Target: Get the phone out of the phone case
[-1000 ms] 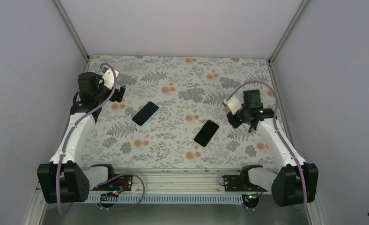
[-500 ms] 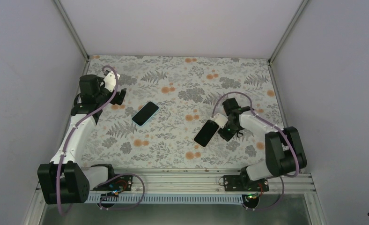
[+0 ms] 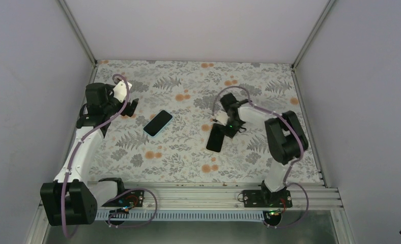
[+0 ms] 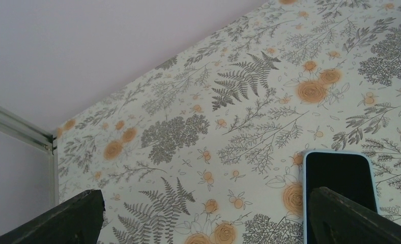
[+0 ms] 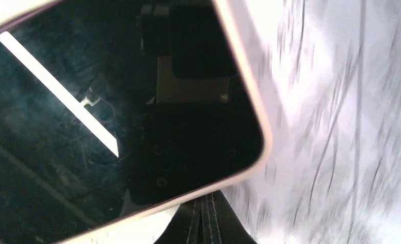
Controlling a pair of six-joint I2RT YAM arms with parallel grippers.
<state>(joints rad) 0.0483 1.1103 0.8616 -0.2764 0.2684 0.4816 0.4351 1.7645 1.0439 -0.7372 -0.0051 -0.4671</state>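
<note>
Floral table [image 3: 188,165] | right gripper [image 3: 223,128] over dark phone [image 3: 214,141], far end; grip unclear | left gripper [image 3: 132,105] spread

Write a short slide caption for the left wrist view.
Open left gripper above the flowered table, a phone in a light blue case by one finger.

Left arm [image 3: 79,147]: reaches forward along the left side, elbow sharply bent, wrist turned in toward the centre. Left hand [image 3: 131,104]: hangs free, fingers [image 4: 61,218] spread wide apart at the lower corners of the wrist view. Right arm [image 3: 285,137]: folds sharply at the elbow, forearm angled slightly forward and to the left. Right hand [image 3: 221,124]: points almost straight down; shows both dark fingertips in the wrist view, close together.
</note>
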